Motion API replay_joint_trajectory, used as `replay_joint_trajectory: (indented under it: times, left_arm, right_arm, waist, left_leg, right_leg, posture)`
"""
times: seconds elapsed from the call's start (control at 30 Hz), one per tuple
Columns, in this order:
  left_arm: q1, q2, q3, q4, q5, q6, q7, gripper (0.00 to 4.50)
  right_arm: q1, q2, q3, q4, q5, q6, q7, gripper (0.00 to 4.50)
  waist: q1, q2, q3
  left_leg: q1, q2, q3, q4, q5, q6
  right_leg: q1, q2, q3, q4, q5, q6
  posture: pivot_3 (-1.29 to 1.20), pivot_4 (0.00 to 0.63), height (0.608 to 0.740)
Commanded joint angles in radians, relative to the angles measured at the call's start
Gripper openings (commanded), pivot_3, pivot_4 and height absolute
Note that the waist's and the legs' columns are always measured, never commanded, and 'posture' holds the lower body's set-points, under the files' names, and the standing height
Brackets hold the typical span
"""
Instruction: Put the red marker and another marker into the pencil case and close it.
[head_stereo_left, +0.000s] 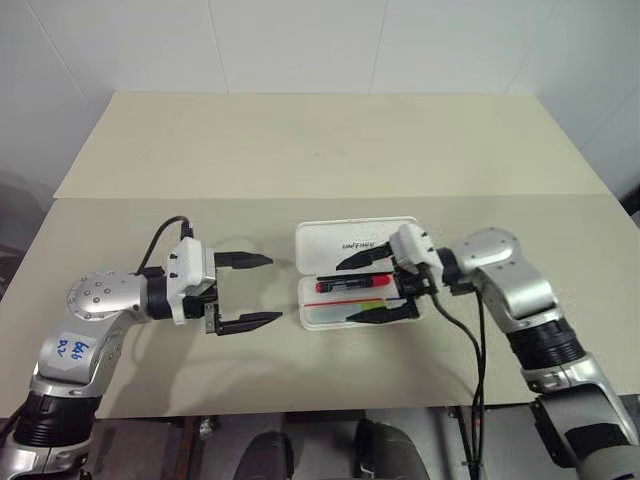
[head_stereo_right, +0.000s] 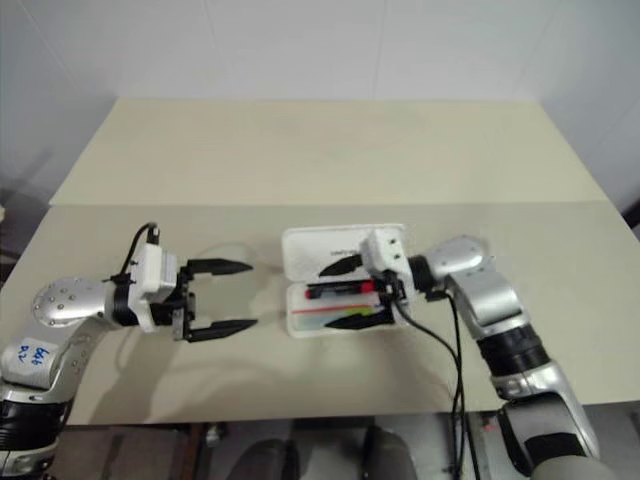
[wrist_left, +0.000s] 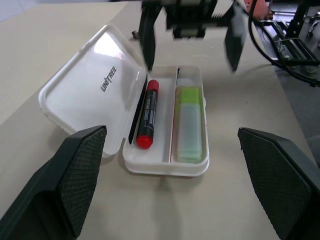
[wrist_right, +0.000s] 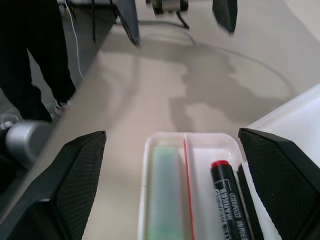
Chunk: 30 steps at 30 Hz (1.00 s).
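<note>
The white pencil case (head_stereo_left: 330, 236) lies open mid-table, its lid flat behind the tray. The red marker (head_stereo_left: 345, 285) lies in the tray's compartment by the hinge. The pale green highlighter (head_stereo_left: 342, 311), the other marker, lies in the front compartment beside it (wrist_left: 190, 125). My right gripper (head_stereo_left: 346, 293) hovers over the tray, open, one finger above the lid side and one above the front edge, holding nothing. My left gripper (head_stereo_left: 275, 290) stands open just left of the case, pointing at it, with nothing between its fingers.
The case sits on a beige table (head_stereo_left: 300, 150) with a seam across it and a white wall behind. A person's dark legs (wrist_right: 35, 60) stand beside the table on my left side. Black cables (head_stereo_left: 478, 350) hang from my right arm.
</note>
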Motion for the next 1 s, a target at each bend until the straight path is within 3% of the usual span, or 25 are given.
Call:
replay_joint_trajectory:
  times: [0.03, 0.23, 0.4, 0.5, 0.63, 0.87, 1.0]
  left_arm:
    - [-0.015, -0.01, 0.005, -0.018, -0.01, -0.02, 0.005, 4.5]
    - [-0.025, -0.034, -0.001, -0.014, -0.021, 0.009, 0.025, 4.5]
    - [-0.058, -0.051, -0.009, -0.015, -0.038, 0.069, 0.048, 4.5]
    - [-0.086, -0.058, -0.029, -0.017, -0.023, 0.087, 0.064, 4.5]
    - [-0.102, -0.072, -0.043, -0.029, -0.022, 0.092, 0.084, 4.5]
    - [-0.095, -0.094, -0.053, -0.054, -0.025, 0.093, 0.116, 4.5]
    - [-0.094, -0.103, -0.055, -0.056, -0.025, 0.087, 0.129, 4.5]
  right_arm:
    - [0.051, -0.074, -0.122, -0.082, 0.08, 0.093, -0.046, 4.46]
    - [0.113, -0.175, -0.272, 0.038, 0.069, 0.093, -0.117, 4.46]
    - [0.113, -0.206, -0.307, 0.264, -0.031, -0.058, -0.162, 4.46]
    - [0.077, -0.191, -0.315, 0.448, -0.109, -0.156, -0.275, 4.46]
    - [0.057, -0.154, -0.305, 0.541, -0.171, -0.208, -0.417, 4.46]
    - [0.078, -0.025, -0.343, 0.498, -0.208, -0.17, -0.721, 4.46]
    - [0.104, 0.027, -0.363, 0.455, -0.197, -0.168, -0.798, 4.46]
  waist:
    - [0.004, 0.0, 0.0]
    - [0.009, 0.0, 0.0]
    - [0.01, 0.0, 0.0]
    - [0.011, 0.0, 0.0]
    - [0.004, 0.0, 0.0]
    - [-0.007, 0.0, 0.0]
    - [-0.006, 0.0, 0.0]
  left_leg:
    - [0.0, 0.0, 0.0, 0.0, -0.001, 0.0]
    - [0.0, 0.0, 0.002, 0.0, -0.002, 0.001]
    - [0.001, 0.0, 0.004, 0.001, -0.002, 0.001]
    - [0.002, 0.0, 0.005, 0.001, -0.002, 0.001]
    - [0.002, 0.0, 0.006, 0.001, -0.001, 0.001]
    - [0.001, 0.001, 0.005, 0.001, -0.001, 0.0]
    - [0.001, 0.001, 0.004, 0.001, -0.001, -0.001]
  right_leg:
    - [0.0, 0.0, 0.0, 0.0, 0.0, 0.0]
    - [0.0, 0.0, 0.0, -0.001, 0.0, 0.0]
    - [0.0, 0.0, 0.001, -0.001, 0.0, 0.0]
    - [0.0, 0.0, 0.001, -0.001, 0.0, 0.0]
    - [0.0, 0.0, 0.001, -0.001, 0.0, 0.0]
    - [0.0, 0.0, 0.001, -0.002, 0.0, 0.0]
    - [0.0, 0.0, 0.001, -0.001, 0.0, 0.0]
  posture:
    - [0.0, 0.15, 0.74]
    - [0.0, 0.15, 0.74]
    - [0.0, 0.15, 0.74]
    - [0.0, 0.15, 0.74]
    - [0.0, 0.15, 0.74]
    - [0.0, 0.15, 0.74]
    - [0.0, 0.15, 0.74]
